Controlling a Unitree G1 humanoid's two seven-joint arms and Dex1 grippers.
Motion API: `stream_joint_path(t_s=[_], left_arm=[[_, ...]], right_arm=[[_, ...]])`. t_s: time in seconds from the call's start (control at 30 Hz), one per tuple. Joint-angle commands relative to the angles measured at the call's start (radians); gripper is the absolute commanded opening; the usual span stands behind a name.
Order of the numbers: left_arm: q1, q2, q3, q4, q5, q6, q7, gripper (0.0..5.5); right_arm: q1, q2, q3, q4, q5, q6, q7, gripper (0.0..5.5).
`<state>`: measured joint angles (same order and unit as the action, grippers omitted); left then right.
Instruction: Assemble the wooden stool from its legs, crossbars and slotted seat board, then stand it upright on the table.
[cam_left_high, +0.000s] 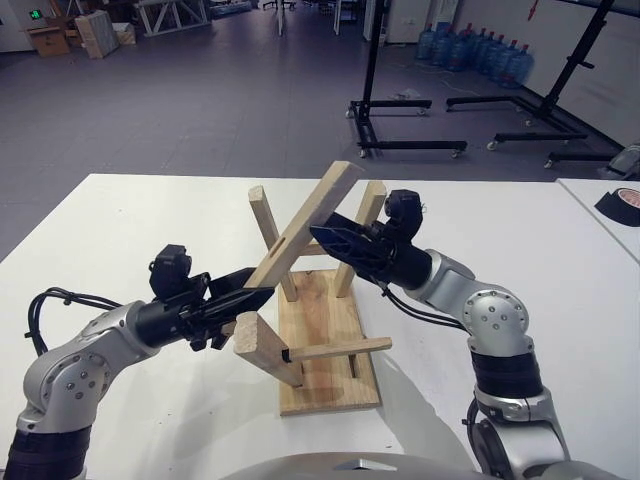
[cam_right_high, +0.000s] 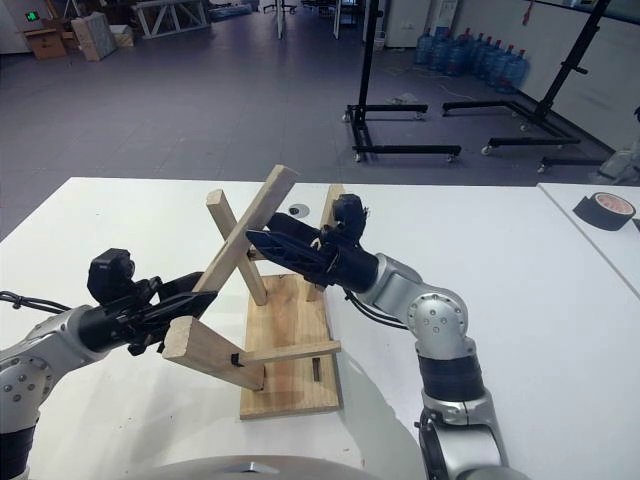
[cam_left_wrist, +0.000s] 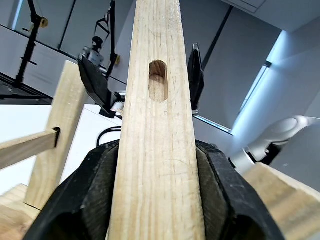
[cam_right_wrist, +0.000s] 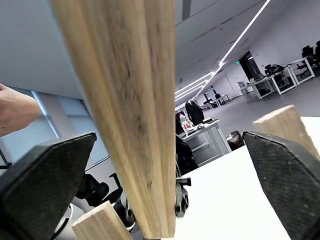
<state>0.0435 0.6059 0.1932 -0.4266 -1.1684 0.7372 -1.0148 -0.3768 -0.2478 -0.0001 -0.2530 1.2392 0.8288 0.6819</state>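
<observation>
Seat board (cam_left_high: 335, 385) lies flat on the white table (cam_left_high: 130, 220), centre, long axis running near to far. Far-left leg (cam_left_high: 270, 235) and far-right leg (cam_left_high: 362, 230) rise from its far end, both tilted. Near leg (cam_left_high: 265, 348) stands at the board's near-left corner, leaning left. A thin crossbar (cam_left_high: 340, 349) sticks out of it to the right, above the board.

Loose leg (cam_left_high: 305, 225) is held off the table on a diagonal, low end near-left, high end far-right, crossing in front of the far-left leg. An oblong slot (cam_left_wrist: 158, 80) shows on its face.

Left end effector (cam_left_high: 258, 283) is closed on the low end of the loose leg; the left wrist view shows both fingers pressed against its sides.

Right end effector (cam_left_high: 322, 238) is at mid-length of the same leg, coming in from the right. Its jaws are spread, one finger (cam_right_wrist: 42, 170) on each side of the wood with a gap on both sides, so there is no contact.

Roll of black tape (cam_left_high: 620, 205) sits on the neighbouring table, far right.
</observation>
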Motion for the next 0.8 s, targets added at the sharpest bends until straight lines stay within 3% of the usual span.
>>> stream_joint_path(t_s=[0.03, 0.6, 0.8], left_arm=[[-0.02, 0.012, -0.015, 0.013, 0.012, 0.012, -0.015, 2.05], [-0.003, -0.003, -0.036, 0.019, 0.038, 0.007, -0.033, 2.05], [-0.014, -0.006, -0.024, 0.034, 0.041, -0.001, -0.037, 2.05]], right_arm=[[-0.035, -0.008, -0.016, 0.002, 0.034, 0.035, 0.022, 5.21], [-0.042, -0.028, 0.038, -0.018, -0.002, 0.09, 0.066, 2.09], [-0.046, -0.043, 0.033, -0.025, -0.012, 0.091, 0.086, 2.08]])
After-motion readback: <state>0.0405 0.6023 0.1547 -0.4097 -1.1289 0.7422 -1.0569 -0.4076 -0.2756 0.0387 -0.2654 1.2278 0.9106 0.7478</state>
